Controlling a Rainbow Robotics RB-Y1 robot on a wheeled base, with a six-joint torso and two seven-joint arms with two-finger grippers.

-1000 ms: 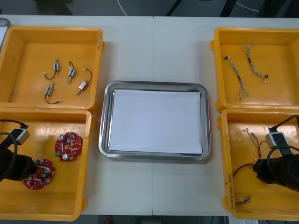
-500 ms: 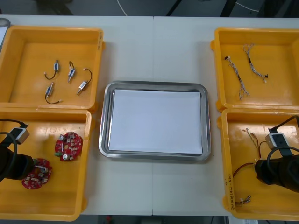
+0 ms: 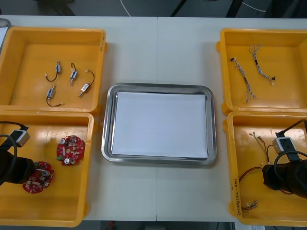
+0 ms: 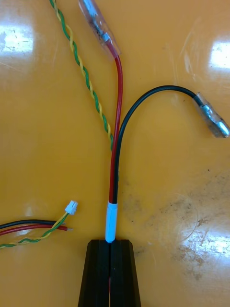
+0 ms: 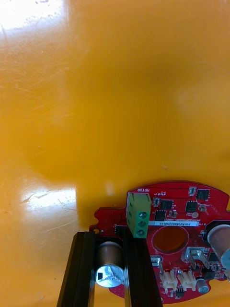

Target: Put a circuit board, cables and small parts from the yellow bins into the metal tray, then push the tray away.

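My left gripper [image 3: 31,173] sits in the near left yellow bin [image 3: 81,211], shut on a round red circuit board [image 3: 34,184]. In the left wrist view its fingers [image 5: 84,259] clamp a silver cylinder standing on that board [image 5: 177,211]. A second red board [image 3: 70,149] lies loose beside it. My right gripper [image 3: 266,175] is down in the near right yellow bin [image 3: 232,191]. In the right wrist view that gripper [image 4: 110,243] is shut on the white-sleeved end of a red and black cable [image 4: 115,158]. The metal tray [image 3: 159,88], white inside, lies between the bins.
Several small metal parts [image 3: 72,79] lie in the far left bin. Twisted blue and white cables [image 3: 249,72] lie in the far right bin. A green and yellow twisted cable [image 4: 88,76] and another loose cable end [image 4: 33,230] lie close to my right fingers.
Both grippers have closed: the left on the circuit board, which slid slightly left, and the right on the red and black cable. The arms have barely moved.
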